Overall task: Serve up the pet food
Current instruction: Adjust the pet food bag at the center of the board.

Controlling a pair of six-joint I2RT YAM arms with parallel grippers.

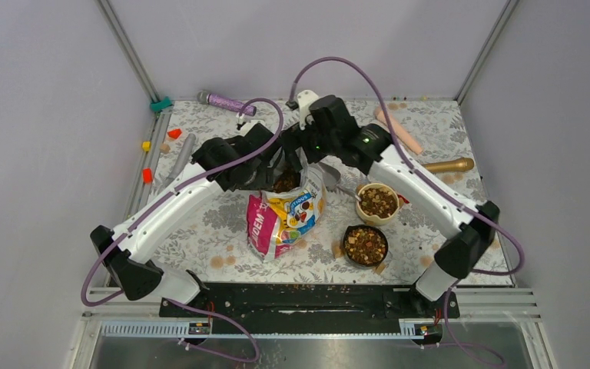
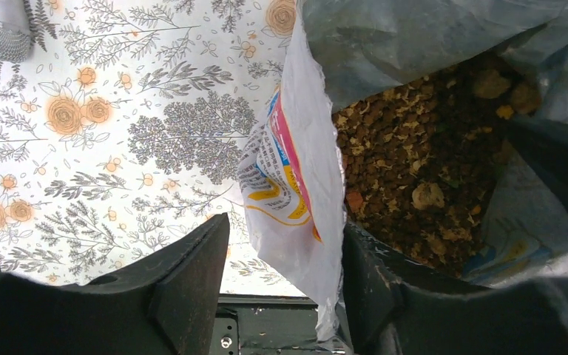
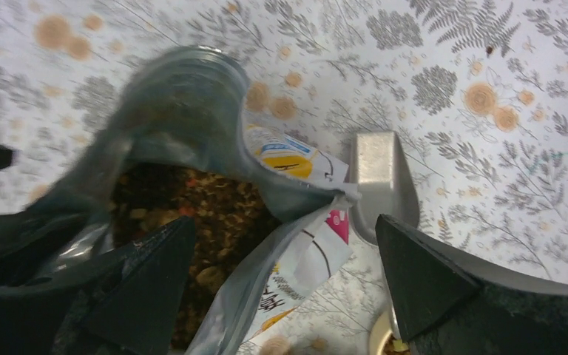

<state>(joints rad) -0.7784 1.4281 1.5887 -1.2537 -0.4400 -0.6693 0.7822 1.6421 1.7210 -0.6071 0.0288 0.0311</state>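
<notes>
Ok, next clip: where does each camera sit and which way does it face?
Top external: above and behind the robot, looking down on the floral-print table; both arms meet over the colourful plastic food bag.
Left wrist: above the left gripper, facing down; dark fingers straddle the bag's rim.
Right wrist: above the right gripper, facing down at bag and silver metal scoop.
Both wrist views share the brown kibble inside.

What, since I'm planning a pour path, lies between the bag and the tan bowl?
A metal scoop lies between the bag and tan bowl; the top and right wrist views show it.
</notes>
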